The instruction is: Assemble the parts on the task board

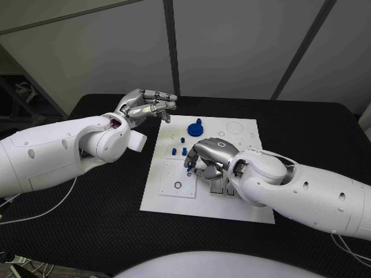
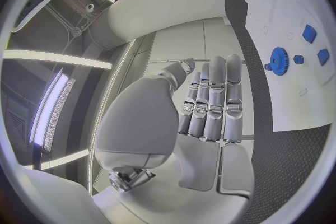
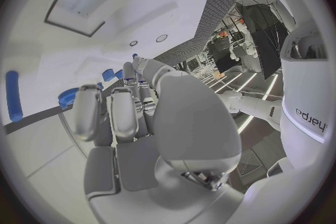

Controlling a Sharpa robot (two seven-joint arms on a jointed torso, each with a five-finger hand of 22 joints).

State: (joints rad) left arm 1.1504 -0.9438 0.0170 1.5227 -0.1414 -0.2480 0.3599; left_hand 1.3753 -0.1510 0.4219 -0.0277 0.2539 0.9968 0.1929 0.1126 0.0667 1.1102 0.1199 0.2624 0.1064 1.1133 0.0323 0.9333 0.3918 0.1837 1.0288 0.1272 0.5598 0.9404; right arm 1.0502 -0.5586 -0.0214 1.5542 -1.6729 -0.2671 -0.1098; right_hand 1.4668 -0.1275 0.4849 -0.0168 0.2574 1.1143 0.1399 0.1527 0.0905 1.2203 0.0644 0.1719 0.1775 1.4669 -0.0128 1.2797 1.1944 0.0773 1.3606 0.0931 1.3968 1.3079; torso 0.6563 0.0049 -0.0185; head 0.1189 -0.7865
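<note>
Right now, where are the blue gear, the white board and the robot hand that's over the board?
blue gear [image 1: 196, 128]: head view, on its toothed disc.
task board [image 1: 175, 200]: head view, on a bare near part of the white plate.
right robot hand [image 1: 210, 155]: head view, on the silver back of the hand.

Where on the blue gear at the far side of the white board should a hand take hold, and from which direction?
Judging from the head view, the blue gear lies flat on the task board, with a small knob sticking out at its far side. It is probably best pinched across its toothed rim from straight above. The left hand hovers nearest, holding nothing; the right hand is over the board's middle.
</note>
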